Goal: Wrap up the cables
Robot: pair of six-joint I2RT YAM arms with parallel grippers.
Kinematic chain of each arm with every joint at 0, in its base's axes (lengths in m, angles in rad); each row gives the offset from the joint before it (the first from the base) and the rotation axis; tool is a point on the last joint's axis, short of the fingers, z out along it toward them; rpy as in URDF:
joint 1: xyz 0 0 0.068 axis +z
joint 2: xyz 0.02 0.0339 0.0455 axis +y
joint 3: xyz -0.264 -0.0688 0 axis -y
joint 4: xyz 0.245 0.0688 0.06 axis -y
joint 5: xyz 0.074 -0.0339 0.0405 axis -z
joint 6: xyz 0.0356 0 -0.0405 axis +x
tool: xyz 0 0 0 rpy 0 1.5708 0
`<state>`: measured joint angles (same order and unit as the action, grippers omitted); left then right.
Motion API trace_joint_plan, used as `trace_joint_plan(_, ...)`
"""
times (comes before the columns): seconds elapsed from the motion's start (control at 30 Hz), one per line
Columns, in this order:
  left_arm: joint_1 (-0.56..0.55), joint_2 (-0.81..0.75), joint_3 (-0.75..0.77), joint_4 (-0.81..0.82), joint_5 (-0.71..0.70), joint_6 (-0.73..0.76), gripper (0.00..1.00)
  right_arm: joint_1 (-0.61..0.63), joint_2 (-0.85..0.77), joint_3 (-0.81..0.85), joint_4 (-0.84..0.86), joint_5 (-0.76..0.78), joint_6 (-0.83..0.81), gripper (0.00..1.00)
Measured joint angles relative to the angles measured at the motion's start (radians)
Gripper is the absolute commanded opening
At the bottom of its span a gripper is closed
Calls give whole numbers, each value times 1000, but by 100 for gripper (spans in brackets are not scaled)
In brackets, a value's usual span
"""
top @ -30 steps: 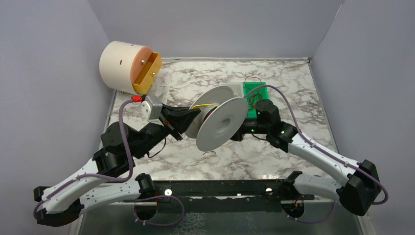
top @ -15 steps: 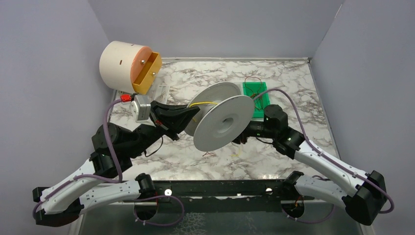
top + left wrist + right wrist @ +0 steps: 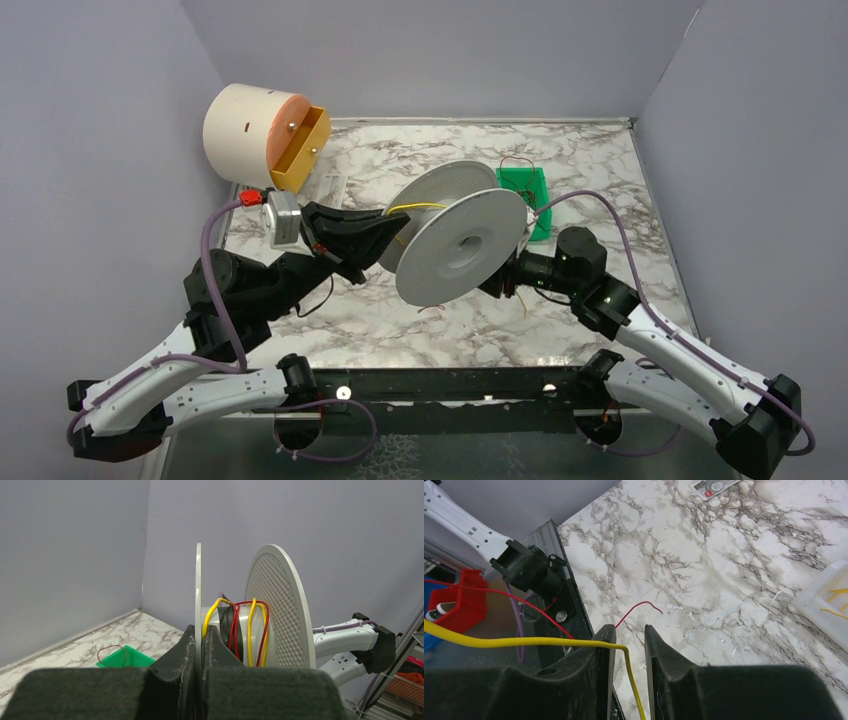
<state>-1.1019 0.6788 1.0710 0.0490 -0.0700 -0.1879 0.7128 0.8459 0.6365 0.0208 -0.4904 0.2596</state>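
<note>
Right wrist view: your right gripper [image 3: 628, 632] has just parted its jaws, yellow cable [image 3: 524, 641] loose between them; left gripper [image 3: 201, 635] clamps the spool [image 3: 280, 610] rim above mid-table, so winding pauses for a regrasp

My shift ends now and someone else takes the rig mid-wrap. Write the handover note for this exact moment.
Left gripper: shut on the flange rim of the white spool, holding it off the table.
Right gripper: open, by the spool; a yellow cable runs loose between its fingers.
Done: several yellow and red turns sit wound on the spool.
To do: wind on the yellow tail; more cables wait in the green tray at the far right.
</note>
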Motion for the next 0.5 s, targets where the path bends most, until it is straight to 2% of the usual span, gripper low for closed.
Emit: trace_joint_plan(0.5,0,18,16,10,10,2,0,0,-45,-41,-53,61,15,41)
